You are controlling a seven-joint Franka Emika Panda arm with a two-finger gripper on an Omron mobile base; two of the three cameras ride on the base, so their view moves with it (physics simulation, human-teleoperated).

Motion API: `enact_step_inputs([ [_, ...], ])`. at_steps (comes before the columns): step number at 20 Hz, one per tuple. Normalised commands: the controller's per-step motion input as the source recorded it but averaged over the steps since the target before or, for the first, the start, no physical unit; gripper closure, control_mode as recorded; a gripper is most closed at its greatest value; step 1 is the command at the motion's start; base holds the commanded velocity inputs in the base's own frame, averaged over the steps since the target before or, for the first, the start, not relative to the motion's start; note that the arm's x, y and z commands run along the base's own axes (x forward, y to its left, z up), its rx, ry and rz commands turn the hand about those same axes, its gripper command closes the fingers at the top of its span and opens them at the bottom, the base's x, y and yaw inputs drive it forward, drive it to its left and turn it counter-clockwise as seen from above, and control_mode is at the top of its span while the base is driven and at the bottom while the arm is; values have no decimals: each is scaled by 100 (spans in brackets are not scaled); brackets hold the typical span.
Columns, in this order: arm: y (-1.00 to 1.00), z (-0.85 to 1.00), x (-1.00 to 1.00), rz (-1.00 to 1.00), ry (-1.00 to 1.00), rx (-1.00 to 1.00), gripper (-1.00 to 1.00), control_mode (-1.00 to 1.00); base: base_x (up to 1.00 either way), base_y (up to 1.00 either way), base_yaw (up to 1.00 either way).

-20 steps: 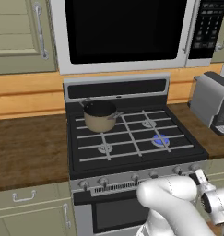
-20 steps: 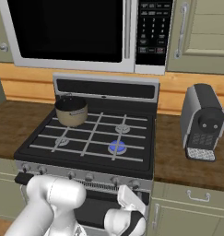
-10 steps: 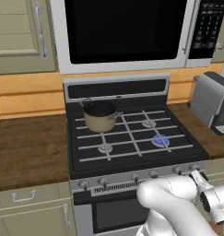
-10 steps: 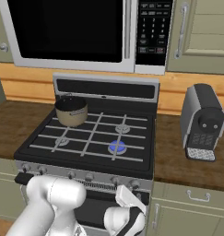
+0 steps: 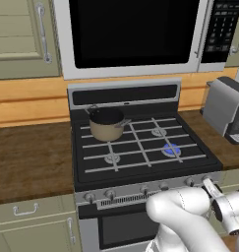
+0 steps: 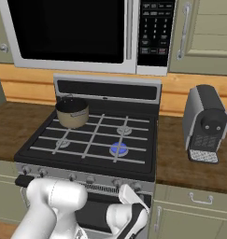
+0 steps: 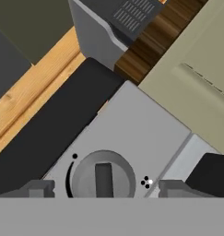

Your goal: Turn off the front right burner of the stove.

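- The front right burner [image 5: 171, 149] glows blue under the pale grate bars of the stove [image 5: 140, 162], at about 4 o'clock on the black cooktop; from the right base camera the same blue ring [image 6: 118, 148] sits near the cooktop's front edge.
- The gripper [image 7: 102, 188] is down at the silver front panel [image 7: 132, 138], well below and in front of the lit burner, at the right end of the row of knobs.
- In the hand view, a round grey knob [image 7: 103, 179] with a raised bar across its face lies between the two dark fingertips [image 7: 38, 188], which stand apart on either side of it; I cannot tell whether they touch it.
- A black arc mark curves around the knob at its 9 o'clock, and a cluster of small dots sits at its 3 o'clock.
- A metal pot [image 5: 107, 123] stands on the rear left burner, at about 10 o'clock on the cooktop.
- The wooden desk [image 5: 30, 157] runs along both sides of the stove; a grey coffee machine [image 6: 205, 122] stands on it at the stove's 3 o'clock.
- A large microwave [image 5: 135, 34] hangs above the stove, with pale green cabinets [image 5: 22, 37] beside it and drawers [image 6: 194, 205] under the desk.
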Motion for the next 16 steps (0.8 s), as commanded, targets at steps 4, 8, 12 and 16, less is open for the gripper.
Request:
enact_step_inputs([
  [4,5,0,0,0,0,0,100,-100,0,0,0],
  [8,0,0,0,0,0,0,100,-100,0,0,0],
  [12,0,0,0,0,0,0,100,-100,0,0,0],
  [16,1,0,0,0,0,0,100,-100,0,0,0],
])
